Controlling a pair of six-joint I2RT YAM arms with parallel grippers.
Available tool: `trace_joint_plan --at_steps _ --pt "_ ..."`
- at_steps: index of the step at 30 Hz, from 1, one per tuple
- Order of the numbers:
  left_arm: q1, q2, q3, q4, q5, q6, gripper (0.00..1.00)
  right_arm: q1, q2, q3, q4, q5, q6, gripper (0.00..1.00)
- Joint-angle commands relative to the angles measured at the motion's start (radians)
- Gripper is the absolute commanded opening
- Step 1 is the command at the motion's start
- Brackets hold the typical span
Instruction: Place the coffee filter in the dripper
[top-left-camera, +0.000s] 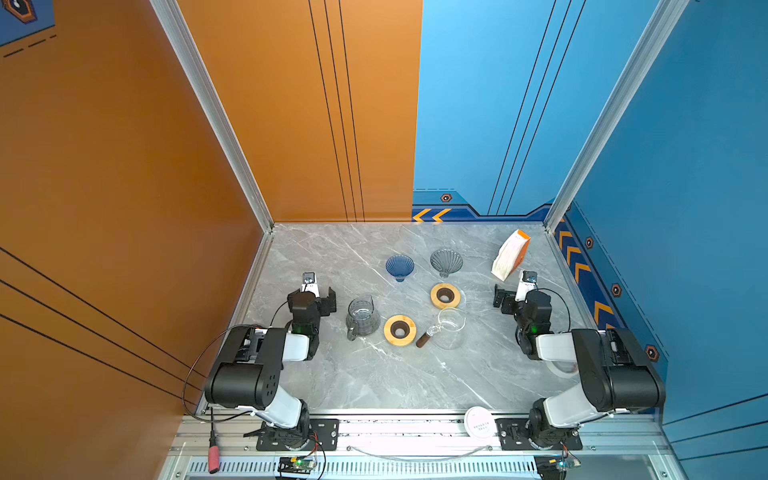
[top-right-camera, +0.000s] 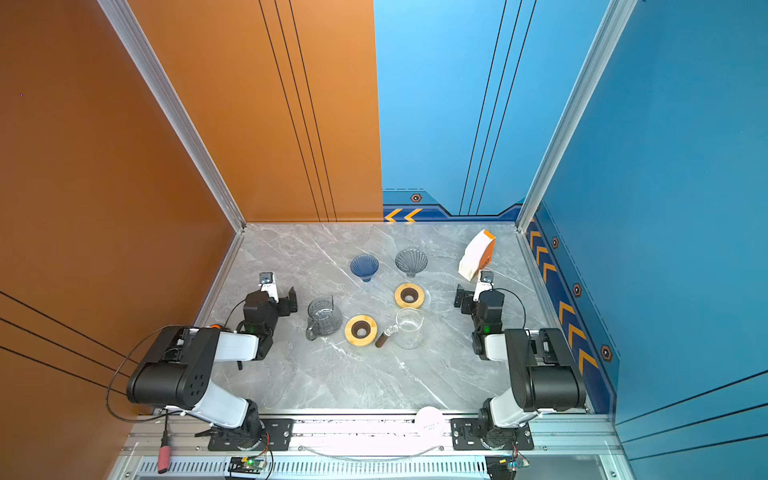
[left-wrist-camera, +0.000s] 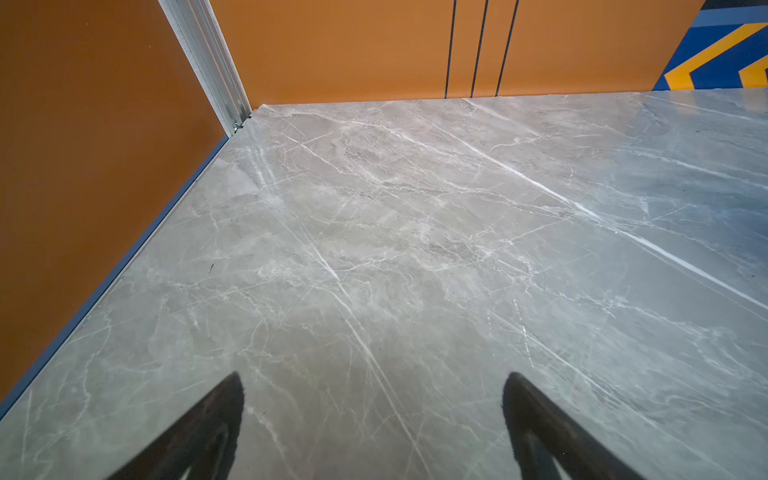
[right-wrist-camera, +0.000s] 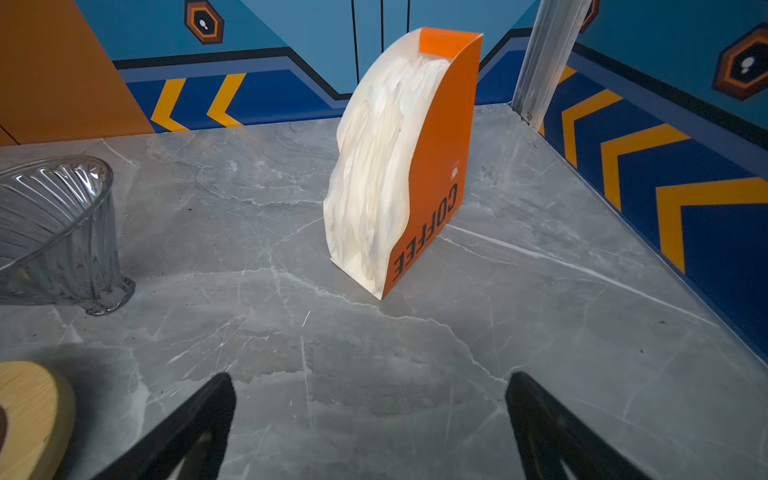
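Orange box (right-wrist-camera: 434, 158) is standing upright straight ahead of the right hand (right-wrist-camera: 369, 376), holding the stack of white filters (right-wrist-camera: 374, 166). None is being drawn out yet. The right hand is hanging low over the surface (right-wrist-camera: 415, 353) with its fingers spread wide and nothing between them, near the box but not touching it. The left hand (left-wrist-camera: 374, 376) is gaping just as wide and carrying nothing, and it is facing bare surface in its wrist view.

Both drippers appear to be lying on their sides with no filter in either. The grey dripper (top-left-camera: 446, 262) is sitting ahead and to the left of the right hand. The blue dripper (top-left-camera: 400, 266) is lying further left, ahead of both hands and roughly between them. Two wooden rings (top-left-camera: 445, 295) are lying flat nearer the hands.

Judging from this, the task is only beginning and nothing is done so far. The right hand is looking best placed to go forward, pinch one filter off the stack, carry it leftward and seat it in a dripper. That dripper is probably needing steadying first.
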Motion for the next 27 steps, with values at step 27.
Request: trace_joint_plan --at_steps 27 --pt "0.094 0.012 -0.014 0.078 0.188 -0.037 0.98 0.003 0.014 0.018 0.009 0.013 -0.007 1.0"
